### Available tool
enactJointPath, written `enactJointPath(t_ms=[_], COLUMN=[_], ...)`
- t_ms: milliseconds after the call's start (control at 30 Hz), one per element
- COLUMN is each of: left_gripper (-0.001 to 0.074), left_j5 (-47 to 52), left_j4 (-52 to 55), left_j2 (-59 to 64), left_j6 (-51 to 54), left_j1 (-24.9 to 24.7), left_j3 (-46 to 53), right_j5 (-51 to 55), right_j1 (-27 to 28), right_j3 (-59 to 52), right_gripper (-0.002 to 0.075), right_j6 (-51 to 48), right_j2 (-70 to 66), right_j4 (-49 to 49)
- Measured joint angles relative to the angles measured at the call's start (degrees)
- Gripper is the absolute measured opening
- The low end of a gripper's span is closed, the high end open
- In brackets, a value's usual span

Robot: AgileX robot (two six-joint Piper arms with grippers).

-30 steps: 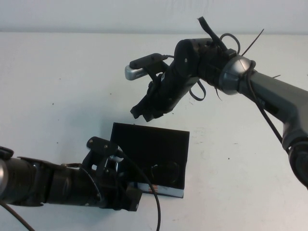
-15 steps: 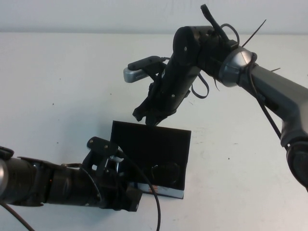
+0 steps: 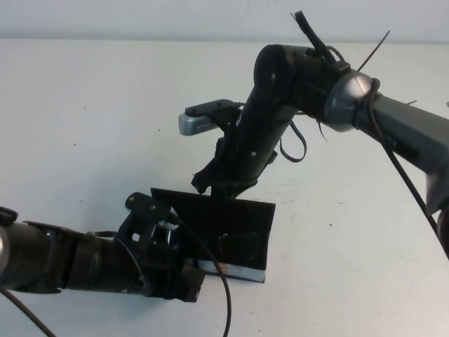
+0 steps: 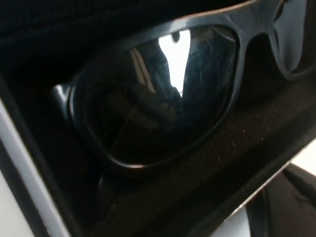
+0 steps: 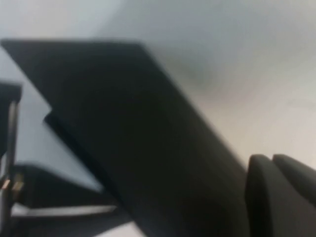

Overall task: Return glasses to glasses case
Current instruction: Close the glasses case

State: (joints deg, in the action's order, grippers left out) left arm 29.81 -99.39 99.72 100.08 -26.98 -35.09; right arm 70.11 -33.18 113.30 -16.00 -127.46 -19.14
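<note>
The glasses case point(image 3: 235, 269) lies open at the near middle of the table, its white printed side facing me. Its black flap lid point(image 3: 210, 207) stretches out on the far side and also shows in the right wrist view point(image 5: 128, 128). The glasses point(image 4: 163, 94) lie inside the case; one lens shows in the high view point(image 3: 240, 246). My right gripper point(image 3: 219, 184) is shut and empty, with its tips at the flap's far edge; its fingers point(image 5: 284, 197) sit side by side. My left gripper point(image 3: 181, 279) holds the case's near left end, with one finger point(image 4: 291, 207) outside the wall.
The white table point(image 3: 84, 126) spreads out to the left and far side. My left arm point(image 3: 63, 263) lies along the near left edge. My right arm point(image 3: 393, 126) reaches in from the right, with loose cables point(image 3: 291, 144) hanging from its wrist.
My right gripper has come nearer, from above the table to the flap's far edge. The flap's far edge has shifted a little. The left gripper stays at the case.
</note>
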Motion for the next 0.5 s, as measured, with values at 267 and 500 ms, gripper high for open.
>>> enactJointPath(t_ms=[267, 500], left_gripper=[-0.0001, -0.0001], left_j5=[-0.6, -3.6], left_j4=[0.0, 7.6], left_j2=[-0.1, -3.8], left_j6=[0.6, -6.1], left_j1=[0.0, 0.0], left_j3=[0.0, 0.8], right_j5=[0.0, 0.0], right_j1=[-2.2, -3.9], right_j3=[-11.0, -16.3], right_gripper=[-0.0013, -0.0013], right_j6=[0.0, 0.0], right_j2=[8.7, 10.4], right_j4=[-0.9, -1.7])
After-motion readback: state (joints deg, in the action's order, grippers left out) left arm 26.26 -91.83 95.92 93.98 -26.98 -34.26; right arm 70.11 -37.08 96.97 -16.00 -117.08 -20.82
